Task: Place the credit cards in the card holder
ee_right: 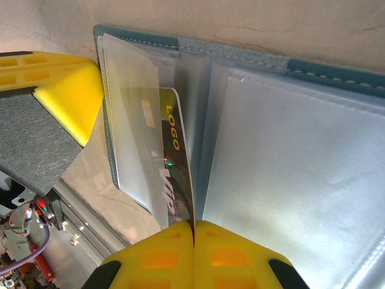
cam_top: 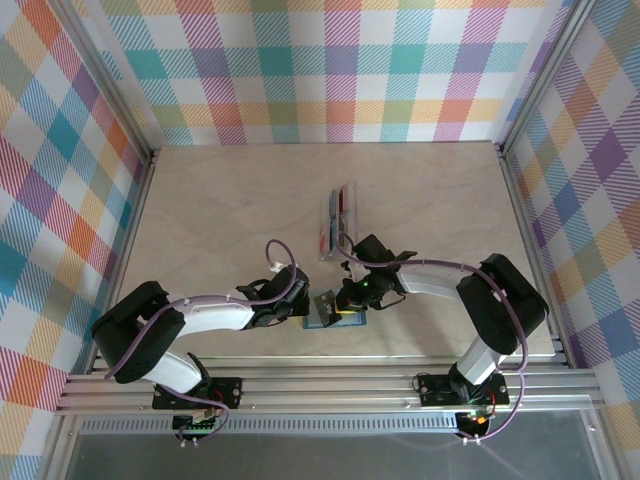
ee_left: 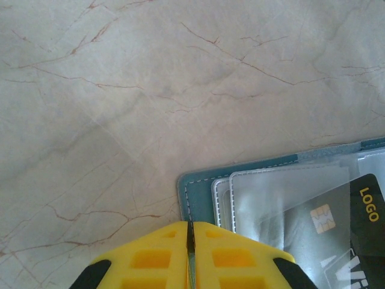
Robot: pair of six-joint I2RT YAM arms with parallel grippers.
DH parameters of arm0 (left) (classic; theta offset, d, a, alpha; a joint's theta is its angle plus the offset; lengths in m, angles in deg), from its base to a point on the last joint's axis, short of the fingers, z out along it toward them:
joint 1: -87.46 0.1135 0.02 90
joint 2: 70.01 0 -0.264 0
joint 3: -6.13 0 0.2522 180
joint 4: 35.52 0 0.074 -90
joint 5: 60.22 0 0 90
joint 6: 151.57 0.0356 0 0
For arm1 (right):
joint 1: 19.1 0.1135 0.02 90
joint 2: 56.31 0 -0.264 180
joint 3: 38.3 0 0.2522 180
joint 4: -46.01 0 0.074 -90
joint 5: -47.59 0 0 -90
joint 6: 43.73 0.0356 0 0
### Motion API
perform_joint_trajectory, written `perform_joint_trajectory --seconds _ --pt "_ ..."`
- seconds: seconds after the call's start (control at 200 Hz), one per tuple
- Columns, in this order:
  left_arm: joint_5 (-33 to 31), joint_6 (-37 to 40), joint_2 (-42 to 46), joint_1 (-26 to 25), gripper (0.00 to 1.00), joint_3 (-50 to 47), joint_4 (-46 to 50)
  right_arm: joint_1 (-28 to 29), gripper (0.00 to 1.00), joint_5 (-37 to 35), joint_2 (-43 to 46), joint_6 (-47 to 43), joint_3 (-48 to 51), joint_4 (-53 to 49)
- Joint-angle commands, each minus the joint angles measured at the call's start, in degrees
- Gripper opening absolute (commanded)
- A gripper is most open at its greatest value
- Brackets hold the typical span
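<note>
The teal card holder [ee_left: 198, 186] lies open on the table, its clear sleeves facing up. My left gripper [ee_left: 190, 224] is shut on the edge of its cover. My right gripper [ee_right: 194, 226] is shut on a black credit card [ee_right: 171, 156] with yellow "LOGO" lettering, held edge-on and partly inside a clear sleeve of the holder [ee_right: 337, 75]. The same card [ee_left: 367, 241] shows through the plastic in the left wrist view. From above, both grippers [cam_top: 322, 303] [cam_top: 352, 300] meet over the holder [cam_top: 325, 322] near the front edge. Other credit cards [cam_top: 338, 222], red and blue among them, lie behind it.
The pale marble table [cam_top: 220, 210] stretches to checked walls on three sides. An aluminium rail [cam_top: 330, 385] runs along the front by the arm bases. A yellow finger [ee_right: 66, 90] of the left gripper sits close to the holder's left edge in the right wrist view.
</note>
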Motion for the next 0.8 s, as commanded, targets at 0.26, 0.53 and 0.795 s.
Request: perform_joint_trajectory --seconds 0.26,0.53,0.795 --pt "4.39 0.98 -2.76 -0.91 0.1 -1.08 1.75 -0.44 0.0 -3.41 2.95 6.35 3.58 2.84" --pt "5.18 1.02 -3.4 -0.87 0.1 -1.26 1.15 0.04 0.0 -4.05 3.25 8.74 3.75 5.14" --pt "5.35 0.66 -3.27 -1.0 0.1 -2.3 0.63 1.47 0.0 -5.27 1.52 10.7 2.6 6.93"
